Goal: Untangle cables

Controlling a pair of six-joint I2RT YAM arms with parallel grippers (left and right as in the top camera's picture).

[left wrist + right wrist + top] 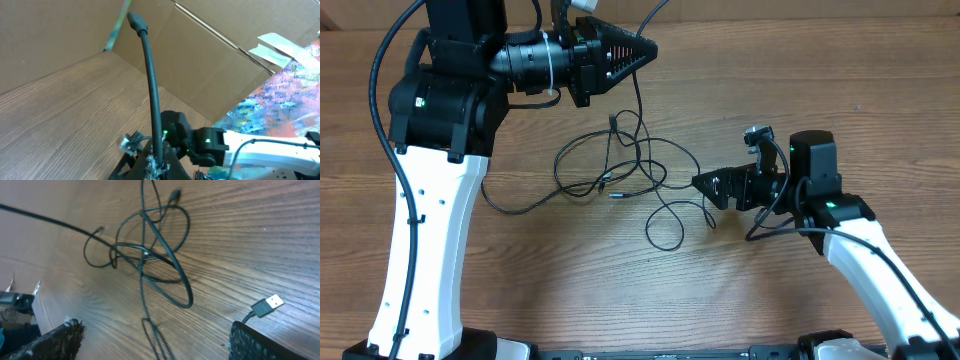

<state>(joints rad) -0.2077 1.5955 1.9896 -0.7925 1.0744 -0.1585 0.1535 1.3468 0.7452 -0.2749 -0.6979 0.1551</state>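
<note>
Mid brown wooden table (570, 290), the tangle of thin black cables (620, 170) sprawls 9-to-3, w/ the right gripper (702, 182) just beside at its 3 o'clock, jaws spread, the nearer arm. At 12 o'clock the left gripper (645, 48) pinches one strand.

Overhead: bright, even, diffuse light from above. The table (800, 290) reads uniformly and in sharp focus, and the cables (620, 170) throw only thin, soft shadows close beside them. Left wrist: well lit, wood grain and background fairly crisp; the left gripper (152, 165) at the bottom edge is dark and soft, too near to focus. Right wrist: warmer and slightly dimmer, cables reasonably sharp at centre; fingers (50, 340) of the right gripper (155, 326) sit in the lower corners — dark, blurred, detail lost
</note>
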